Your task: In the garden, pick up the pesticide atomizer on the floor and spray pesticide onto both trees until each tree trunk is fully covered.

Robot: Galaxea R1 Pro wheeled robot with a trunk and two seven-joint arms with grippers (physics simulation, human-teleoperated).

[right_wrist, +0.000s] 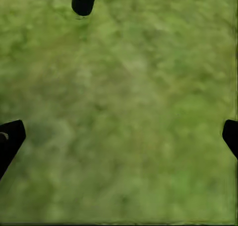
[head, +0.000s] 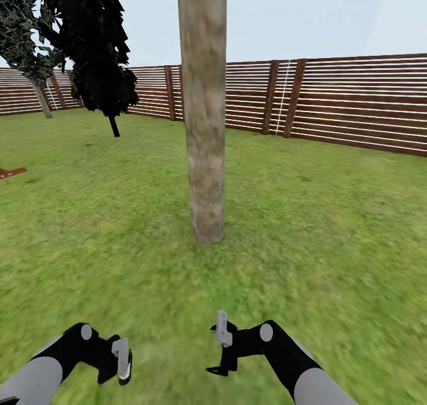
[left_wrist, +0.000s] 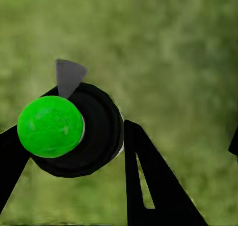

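Robot faces a thick grey-tan trunk [head: 204, 108] rising from the grass [head: 308, 227] dead ahead, near centre of the head view. Slat fence [head: 356, 102] runs behind; a black narrow tree [head: 98, 49] stands back-left, w/ another tree [head: 26, 43] further off by the fence.

Both arms hang low over the lawn. Left gripper [head: 121, 360] is clamped on the atomizer [left_wrist: 74, 129]: in the left wrist view, a black round body w/ bright green cap and grey nozzle sits between the black fingers [left_wrist: 148, 181]. Right gripper [head: 220, 348] is spread wide, nothing in it; right wrist view has its fingertips [right_wrist: 10, 139] far apart over grass.
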